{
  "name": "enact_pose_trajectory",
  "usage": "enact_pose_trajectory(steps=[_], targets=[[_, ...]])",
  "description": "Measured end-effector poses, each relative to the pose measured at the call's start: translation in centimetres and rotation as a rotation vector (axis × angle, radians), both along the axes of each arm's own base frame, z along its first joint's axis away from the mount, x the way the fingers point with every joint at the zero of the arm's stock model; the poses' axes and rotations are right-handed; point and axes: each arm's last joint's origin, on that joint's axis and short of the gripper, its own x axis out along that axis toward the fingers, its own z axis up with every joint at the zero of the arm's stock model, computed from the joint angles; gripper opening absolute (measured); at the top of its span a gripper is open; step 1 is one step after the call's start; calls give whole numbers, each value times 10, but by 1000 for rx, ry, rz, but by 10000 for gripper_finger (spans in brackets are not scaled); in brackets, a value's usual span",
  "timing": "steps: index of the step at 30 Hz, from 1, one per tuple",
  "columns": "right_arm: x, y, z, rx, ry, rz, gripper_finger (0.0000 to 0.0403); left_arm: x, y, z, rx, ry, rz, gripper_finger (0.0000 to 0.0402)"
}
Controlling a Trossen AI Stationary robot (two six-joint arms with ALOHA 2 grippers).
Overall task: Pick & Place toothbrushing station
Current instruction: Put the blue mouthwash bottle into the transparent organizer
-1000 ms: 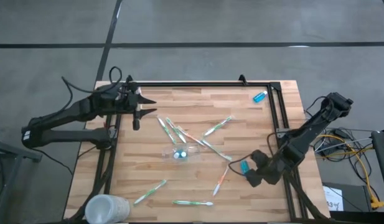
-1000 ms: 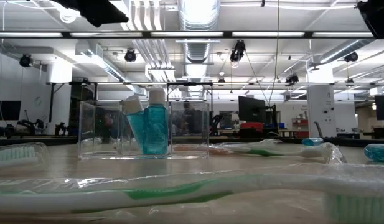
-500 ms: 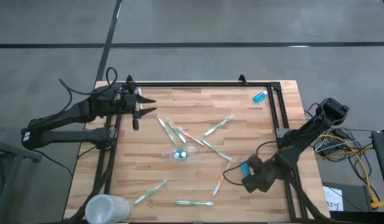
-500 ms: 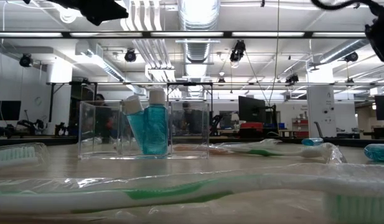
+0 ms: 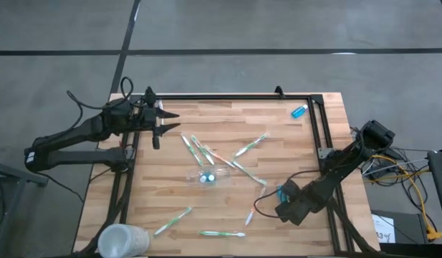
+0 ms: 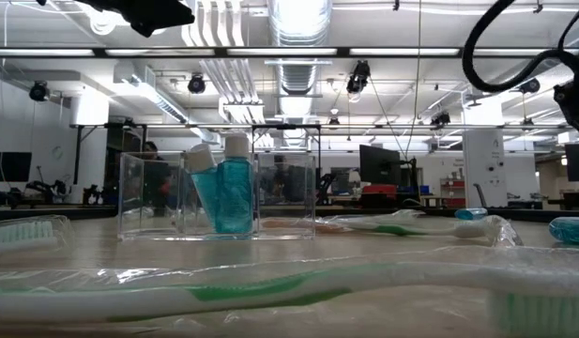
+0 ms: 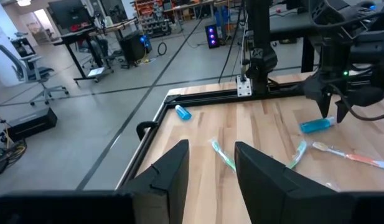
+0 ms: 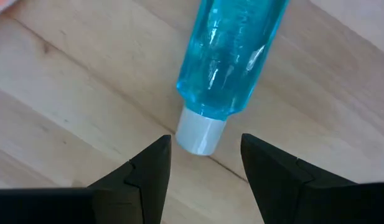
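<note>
Two blue tubes already upright in clear holder (image 5: pixel 208 176) mid-table. Right gripper (image 8: pixel 201 163), fingers apart, poised above lying blue tube (image 8: pixel 232 59), cap end. Step: reach. Next: descend, clamp. Left gripper (image 7: pixel 210 165) apart, waiting at far-left corner.

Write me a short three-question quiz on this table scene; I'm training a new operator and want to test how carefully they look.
1. True or false: the right gripper is shut on the blue tube below it.
2. Where does the clear holder stand? A) near the table's middle B) beside the frosted cup C) off the table
3. Fill in: the left gripper waits, open, over the table's far ____ corner in the high view.

Key:
1. False: its fingers stand open, the tube's white cap lying on the wood between them.
2. A
3. left
</note>
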Motion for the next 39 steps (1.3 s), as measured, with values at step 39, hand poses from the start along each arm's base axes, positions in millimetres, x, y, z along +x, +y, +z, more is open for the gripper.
enact_pose_trajectory(steps=[39], targets=[[6, 3, -8, 23, -5, -85, 104, 0, 0, 0, -9, -1, 1, 133]])
